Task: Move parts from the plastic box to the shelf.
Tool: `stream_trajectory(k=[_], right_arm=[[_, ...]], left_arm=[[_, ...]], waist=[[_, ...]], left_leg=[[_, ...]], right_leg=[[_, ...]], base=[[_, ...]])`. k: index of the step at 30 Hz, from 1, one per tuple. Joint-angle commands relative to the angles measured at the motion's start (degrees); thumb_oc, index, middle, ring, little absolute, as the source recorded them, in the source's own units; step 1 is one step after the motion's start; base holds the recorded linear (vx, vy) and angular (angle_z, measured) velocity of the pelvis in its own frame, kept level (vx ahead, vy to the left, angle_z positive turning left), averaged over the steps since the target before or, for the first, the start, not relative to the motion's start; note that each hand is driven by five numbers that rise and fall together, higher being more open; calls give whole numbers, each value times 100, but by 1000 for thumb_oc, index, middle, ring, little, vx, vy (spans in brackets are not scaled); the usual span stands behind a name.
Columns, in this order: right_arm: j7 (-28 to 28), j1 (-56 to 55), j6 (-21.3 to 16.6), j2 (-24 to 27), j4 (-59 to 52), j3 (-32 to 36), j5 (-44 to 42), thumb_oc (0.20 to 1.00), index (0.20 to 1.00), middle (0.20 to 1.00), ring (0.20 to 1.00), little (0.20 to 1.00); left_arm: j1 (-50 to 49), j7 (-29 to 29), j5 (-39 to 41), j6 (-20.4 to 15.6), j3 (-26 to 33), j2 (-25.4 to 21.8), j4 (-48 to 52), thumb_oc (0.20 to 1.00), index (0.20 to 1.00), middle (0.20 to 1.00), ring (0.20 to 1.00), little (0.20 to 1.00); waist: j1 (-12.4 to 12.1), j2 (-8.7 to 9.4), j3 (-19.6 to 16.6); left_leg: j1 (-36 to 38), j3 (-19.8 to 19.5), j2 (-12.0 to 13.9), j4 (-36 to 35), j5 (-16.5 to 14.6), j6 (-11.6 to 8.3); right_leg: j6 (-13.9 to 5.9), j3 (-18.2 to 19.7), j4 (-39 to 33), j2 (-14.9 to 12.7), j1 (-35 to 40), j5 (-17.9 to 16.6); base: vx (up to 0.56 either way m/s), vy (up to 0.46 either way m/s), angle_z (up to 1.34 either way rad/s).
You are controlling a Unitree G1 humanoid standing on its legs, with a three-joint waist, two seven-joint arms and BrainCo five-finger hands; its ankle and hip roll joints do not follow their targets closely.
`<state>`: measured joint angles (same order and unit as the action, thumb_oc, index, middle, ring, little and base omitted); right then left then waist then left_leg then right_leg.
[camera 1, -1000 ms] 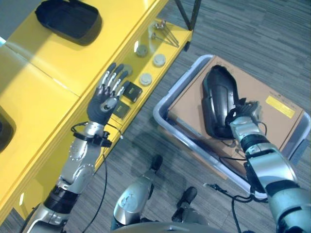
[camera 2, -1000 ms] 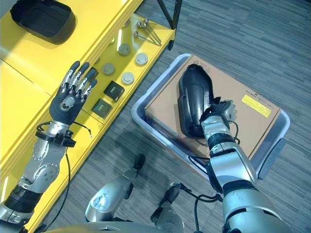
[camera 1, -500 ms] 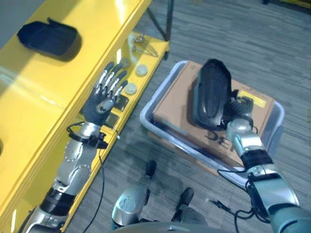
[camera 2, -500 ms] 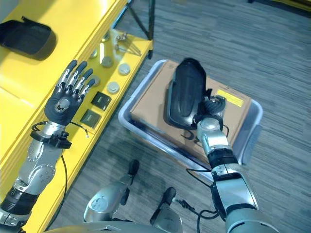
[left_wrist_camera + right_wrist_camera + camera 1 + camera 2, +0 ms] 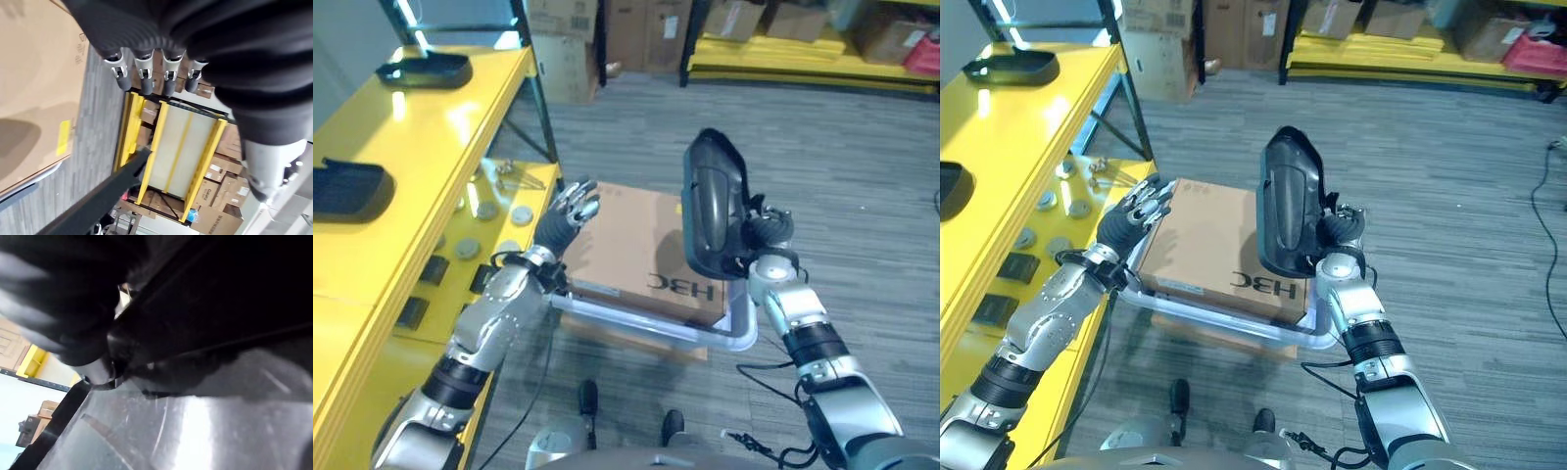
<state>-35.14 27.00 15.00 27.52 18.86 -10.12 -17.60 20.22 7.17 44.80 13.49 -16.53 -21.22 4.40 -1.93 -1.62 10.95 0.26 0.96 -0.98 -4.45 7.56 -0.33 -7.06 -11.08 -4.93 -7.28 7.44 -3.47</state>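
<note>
A long black moulded part (image 5: 710, 206) stands upright above the right end of the plastic box (image 5: 646, 328), lifted off the brown carton (image 5: 626, 245) that lies in it. My right hand (image 5: 766, 233) is shut on the part's lower right edge; the part (image 5: 205, 308) shows dark and close in the right wrist view. My left hand (image 5: 570, 208) hovers open over the carton's left edge with straight fingers (image 5: 146, 73) and holds nothing. The yellow shelf (image 5: 411, 147) runs along the left, and two black parts (image 5: 347, 188) (image 5: 423, 70) lie on its top.
The shelf's lower tier (image 5: 460, 269) holds round discs (image 5: 489, 211), small dark squares (image 5: 435, 269) and bolts (image 5: 514, 174). A black shelf post (image 5: 538, 98) rises behind the plastic box. Cartons (image 5: 626, 29) and yellow racks (image 5: 783, 64) line the back. Grey floor lies to the right.
The camera has tilted up. My right hand has raised the black part off the carton to upright. My left hand has swung from the shelf to over the carton's left edge.
</note>
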Motion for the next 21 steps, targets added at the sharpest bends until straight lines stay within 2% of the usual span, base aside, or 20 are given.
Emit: stream_trajectory(k=[1,3,5,9,21], right_arm=[[153,138,-389,129,-393,-197,112,200,200,200,200,200],[249,200,-400,81,-365,-289,132,200,200,200,200,200],[362,322,-409,13,-280,-472,132,200,200,200,200,200],[369,501,-430,-113,-124,-700,21,200,200,200,200,200],[640,918,-421,-547,371,-1341,49,200,200,200,200,200]], left_arm=[[294,443,56,315,-345,303,-758,1000,1000,1000,1000,1000],[489,442,7,371,-449,414,-1173,1000,1000,1000,1000,1000],[703,411,-32,659,-587,564,-1536,1000,1000,1000,1000,1000],[943,389,103,869,-857,771,-1925,1000,1000,1000,1000,1000],[1235,180,186,630,-1407,1176,-2015,1000,1000,1000,1000,1000]], waist=[[-126,-6,-689],[-57,5,-748],[8,14,-799],[67,25,-855],[44,21,-916]], left_leg=[[185,5,79,-55,-335,6],[207,39,90,-55,-352,-4],[239,86,99,-55,-371,-12],[268,137,108,-55,-396,-11],[323,121,96,-55,-449,6]], right_leg=[[62,-55,-7,155,-304,-194],[53,-26,-7,169,-307,-191],[44,7,-7,181,-307,-191],[40,34,-7,192,-306,-177],[49,31,-7,198,-272,-153]], base=[[51,-57,-29],[42,-50,-15],[39,-34,-5],[32,-23,-6],[13,-3,-1]])
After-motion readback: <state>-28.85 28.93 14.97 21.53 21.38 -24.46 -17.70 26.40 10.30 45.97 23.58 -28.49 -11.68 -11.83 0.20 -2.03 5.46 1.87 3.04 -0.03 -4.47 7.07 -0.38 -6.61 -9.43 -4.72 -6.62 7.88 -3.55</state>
